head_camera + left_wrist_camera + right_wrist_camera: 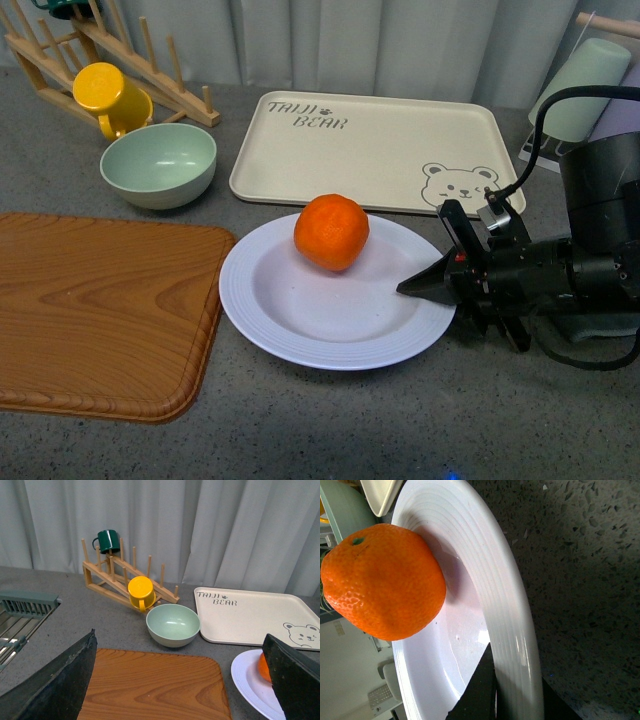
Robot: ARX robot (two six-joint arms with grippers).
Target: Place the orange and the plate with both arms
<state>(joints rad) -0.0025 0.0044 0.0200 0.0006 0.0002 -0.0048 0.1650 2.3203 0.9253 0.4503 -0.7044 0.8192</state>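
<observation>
Orange on plate; right gripper pinches plate rim; left gripper wide apart, empty.

Green bowl, yellow mug, bear tray

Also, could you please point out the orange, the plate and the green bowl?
orange (331, 232), front view, middle of its skin
plate (330, 353), front view, bare near rim
green bowl (160, 190), front view, outer wall

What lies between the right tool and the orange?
Only bare white plate; the front view shows nothing else between the right tool at the rim and the orange.
</observation>
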